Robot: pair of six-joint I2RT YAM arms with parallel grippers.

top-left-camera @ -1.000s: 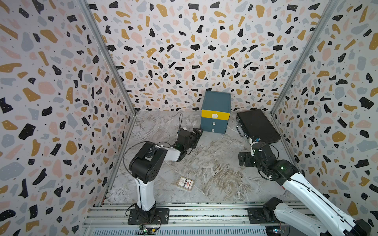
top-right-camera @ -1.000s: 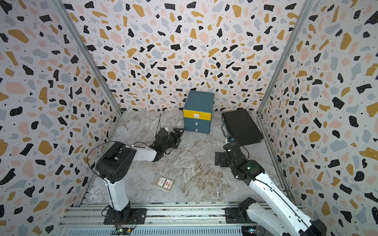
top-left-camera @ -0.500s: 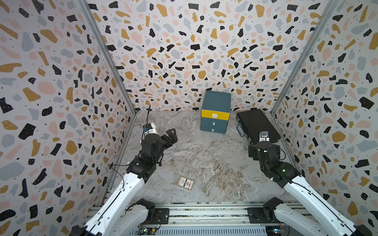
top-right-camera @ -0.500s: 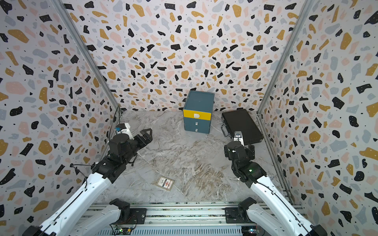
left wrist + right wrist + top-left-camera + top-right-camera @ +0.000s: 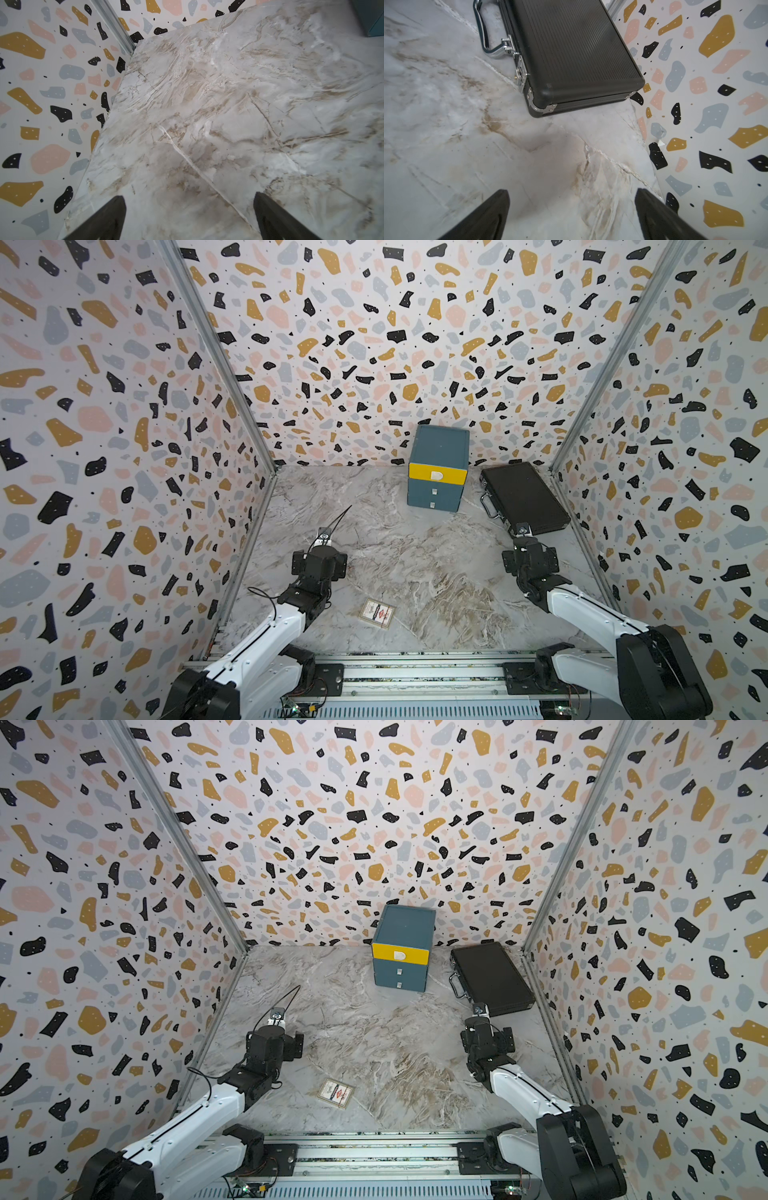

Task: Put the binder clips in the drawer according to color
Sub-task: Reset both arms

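While our left gripper [image 5: 189, 197] and right gripper [image 5: 572, 191] hang over the marble table [image 5: 415, 556] at eight and four o'clock, jaws wide apart and holding nothing, we see the chest of drawers [image 5: 438, 472] standing shut at twelve o'clock by the back wall [image 5: 374, 364], a black briefcase [image 5: 523, 497] just at its three o'clock.
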